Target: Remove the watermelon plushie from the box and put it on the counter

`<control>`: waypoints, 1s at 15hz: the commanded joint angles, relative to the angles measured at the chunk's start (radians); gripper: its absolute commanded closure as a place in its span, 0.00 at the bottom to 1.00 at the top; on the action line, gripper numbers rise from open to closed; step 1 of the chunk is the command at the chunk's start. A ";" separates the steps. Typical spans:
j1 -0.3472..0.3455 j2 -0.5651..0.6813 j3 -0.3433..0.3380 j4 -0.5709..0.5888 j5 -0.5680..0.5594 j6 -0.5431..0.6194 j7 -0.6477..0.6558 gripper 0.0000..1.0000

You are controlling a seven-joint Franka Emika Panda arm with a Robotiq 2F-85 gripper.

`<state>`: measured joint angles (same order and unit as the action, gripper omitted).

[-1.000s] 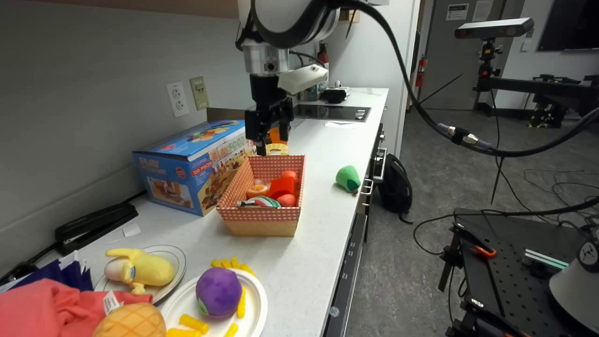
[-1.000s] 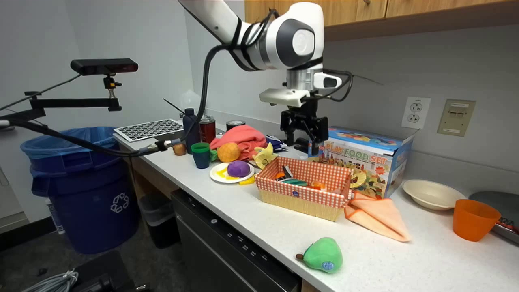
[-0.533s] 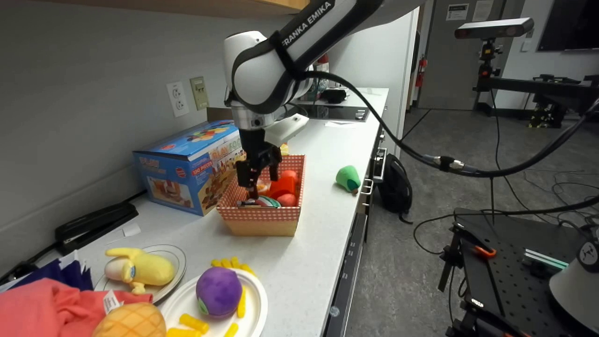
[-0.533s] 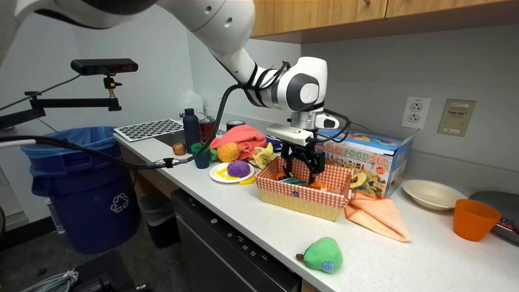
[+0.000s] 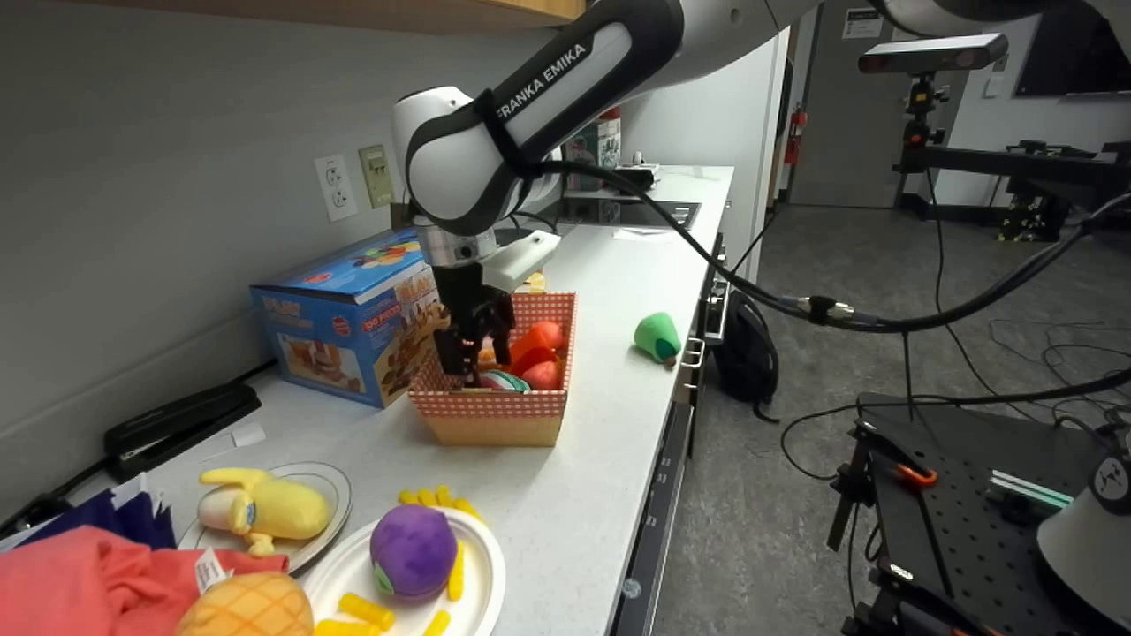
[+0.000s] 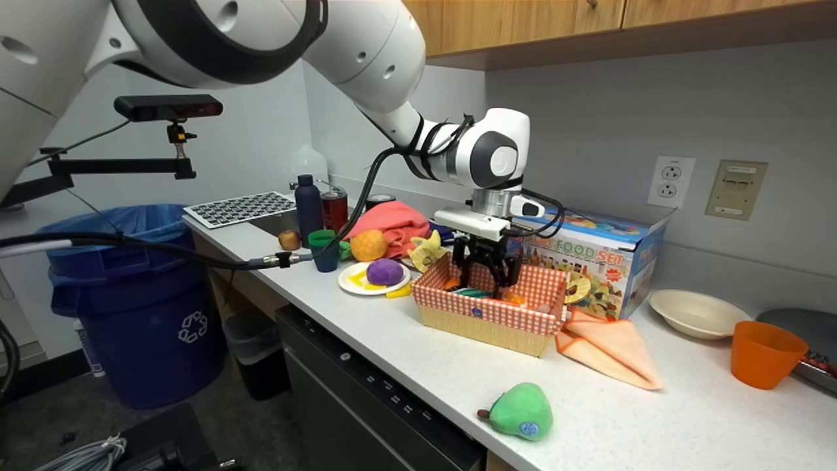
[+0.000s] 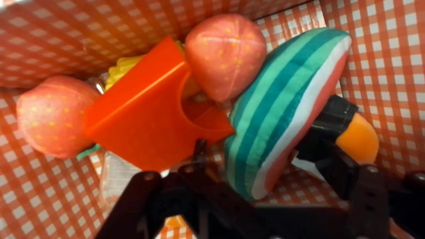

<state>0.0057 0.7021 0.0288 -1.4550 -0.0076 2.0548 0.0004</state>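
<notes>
Green watermelon plushie (image 7: 279, 111): wrist cam fullest

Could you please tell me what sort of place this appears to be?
Most likely a kitchen or kitchenette: wood-grained cabinets hang on the wall above a long pale counter, and what looks like a dark cooktop is set into its surface.

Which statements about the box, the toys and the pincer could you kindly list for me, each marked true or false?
The watermelon plushie lies inside the box. True.
The pincer reaches down into the box. True.
The pincer is shut. False: it is open.
The watermelon plushie is alone in the box. False: a red container and two spotted toys lie there too.
A green toy lies on the counter. True.
</notes>
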 commanded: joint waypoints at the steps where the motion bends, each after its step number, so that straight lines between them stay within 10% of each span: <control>1: -0.005 0.066 0.004 0.110 0.020 -0.086 -0.020 0.49; 8: -0.013 0.068 0.006 0.141 0.039 -0.125 -0.019 0.99; 15: 0.084 -0.137 -0.052 0.001 -0.110 -0.177 0.108 0.99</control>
<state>0.0342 0.6790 0.0155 -1.3727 -0.0427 1.9133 0.0495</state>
